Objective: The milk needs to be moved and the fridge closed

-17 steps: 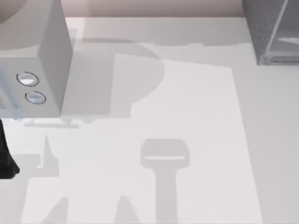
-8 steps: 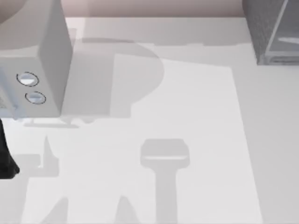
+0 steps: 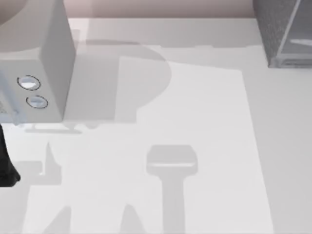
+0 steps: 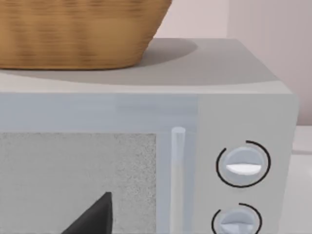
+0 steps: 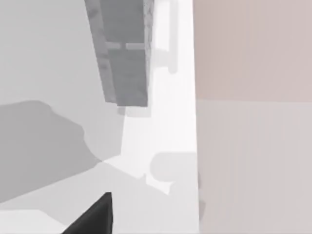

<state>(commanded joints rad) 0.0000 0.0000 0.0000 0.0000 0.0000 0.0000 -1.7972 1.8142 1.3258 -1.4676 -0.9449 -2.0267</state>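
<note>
While a dark part of my left arm (image 3: 6, 165) shows at the left edge of the table (image 3: 209, 126) in the top view, the fridge (image 3: 280, 34) stands far from it, in the far right corner of the table, as a dark grey speckled cabinet with a pale smooth panel (image 3: 301, 29) and light frame edges. A light grey box with two round dials (image 3: 46, 63) stands in the far left corner, and the dark part of the arm is just in front of it. In the left wrist view, the left gripper (image 4: 92, 218) appears as one dark wedge close before the front of this box (image 4: 146, 122), near its speckled window (image 4: 73, 175) and its pale upright handle (image 4: 178, 161), with the two dials (image 4: 243, 163) more to the side. A woven basket (image 4: 73, 29) rests on the top of the box. In the right wrist view, the right gripper (image 5: 92, 218) also appears as one dark wedge, above the bare white table (image 5: 161, 146), and the fridge (image 5: 124, 53) stands well apart from it, next to the pinkish wall (image 5: 253, 73). For both grippers I cannot tell if they are spread or pressed together, and neither one touches the fridge. I also cannot tell from these views if the fridge door is open or closed. Soft grey shadows (image 3: 170, 161) lie on the middle of the table.
</note>
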